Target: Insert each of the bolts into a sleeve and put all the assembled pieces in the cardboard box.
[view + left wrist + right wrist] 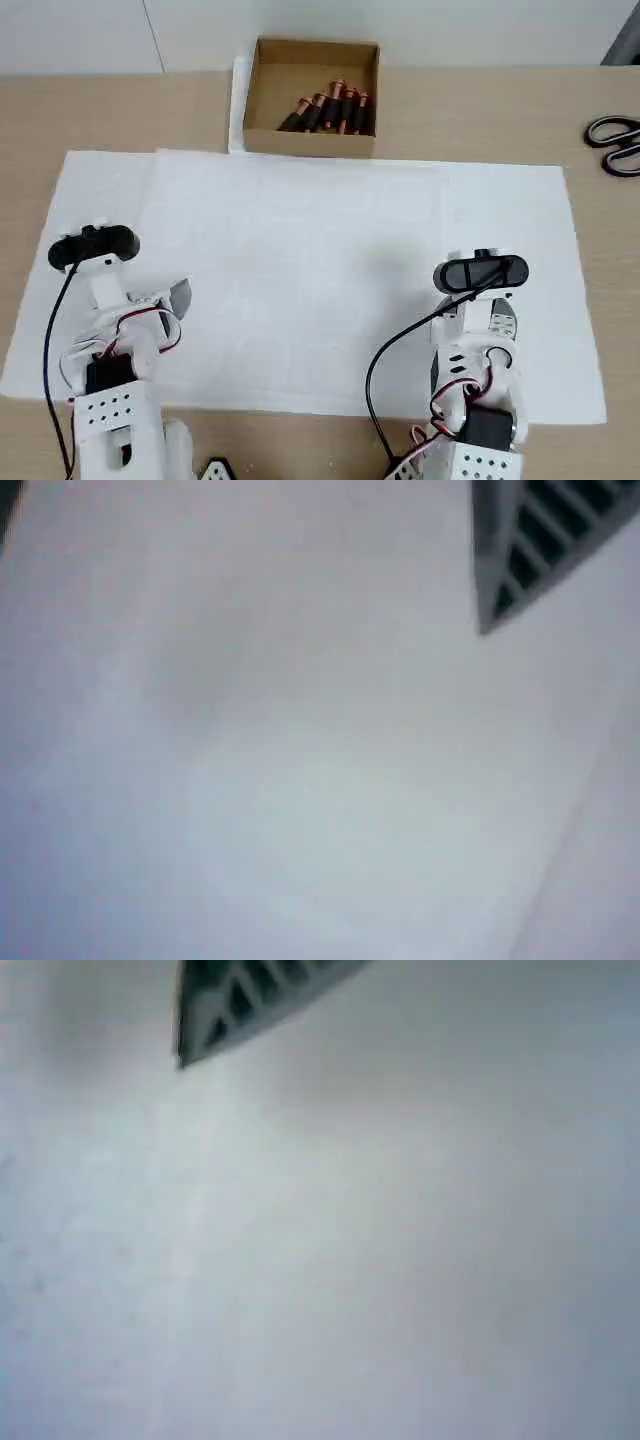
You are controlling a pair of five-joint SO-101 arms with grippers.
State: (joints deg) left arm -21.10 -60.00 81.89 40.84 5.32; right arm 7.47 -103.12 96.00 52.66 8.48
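Assembled pieces [328, 110] lie inside the cardboard box [253, 95], so the task looks finished and no further move seems needed. The left end effector [172, 298] and right end effector [503, 322] sit well apart from the box (spread or pressed together, I cannot tell).

Light wood table [120, 110], white paper [300, 250]

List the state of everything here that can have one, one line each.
cardboard box: upright, open-topped, holding pieces
assembled pieces: lying bunched together inside the cardboard box
white sheet: spread flat on the table
scissors: lying flat on the table
left pincer: above the white sheet; open or shut unclear
right pincer: above the white sheet; open or shut unclear
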